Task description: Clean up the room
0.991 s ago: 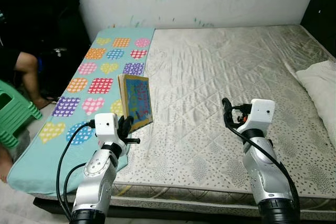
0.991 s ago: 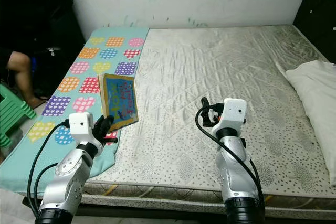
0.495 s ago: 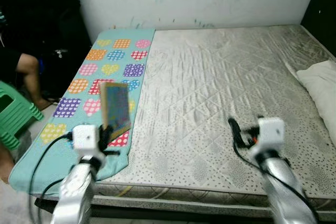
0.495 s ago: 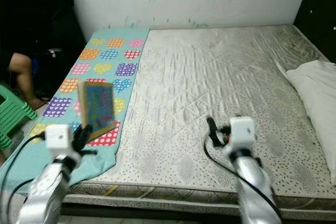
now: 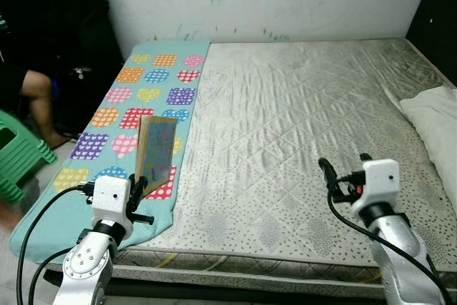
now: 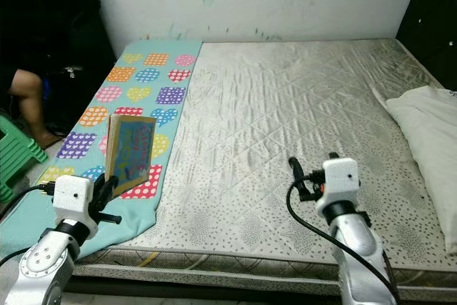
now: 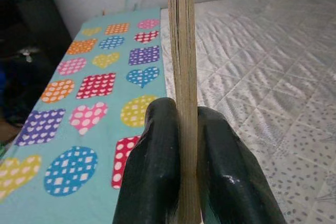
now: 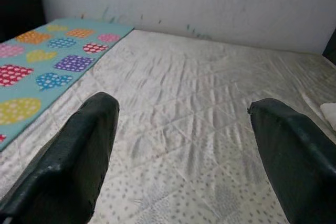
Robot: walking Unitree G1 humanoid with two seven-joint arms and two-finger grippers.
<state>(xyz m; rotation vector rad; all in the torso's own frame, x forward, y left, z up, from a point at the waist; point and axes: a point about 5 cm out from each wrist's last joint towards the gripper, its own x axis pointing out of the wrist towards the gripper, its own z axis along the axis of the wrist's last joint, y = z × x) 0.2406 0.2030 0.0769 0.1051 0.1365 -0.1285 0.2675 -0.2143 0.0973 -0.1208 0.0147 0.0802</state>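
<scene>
**Book held upright over the mat, on its way off the bed**

Book [image 5: 156,155] first: it stands on edge in the left pincer [image 7: 181,145], whose two black fingers [image 7: 155,166] are pressed flat against its covers near the bottom edge, the pages rising straight above them. Under the pincer and out ahead of it lies the patterned mat [image 5: 143,94] along the left strip of the mattress [image 5: 300,126]; the bare quilted surface runs away to the pincer's right. The right pincer [image 8: 184,145] hangs over the mattress with its fingers spread wide and nothing between them. A white pillow [image 5: 435,116] lies well off beyond that arm, and a person sits past the mat's outer side, beside a green stool [image 5: 18,155].

From where I stand, the job looks to be carrying the book away from the bed. The grip is low on a tall, thin thing, so I'd judge the main risk to be the book pivoting or sliding out if the arm swings fast. Better to keep the wrist level, move slowly, and keep the squeeze firm until the book is resting on something. It should also swing wide of the person on that side.
</scene>
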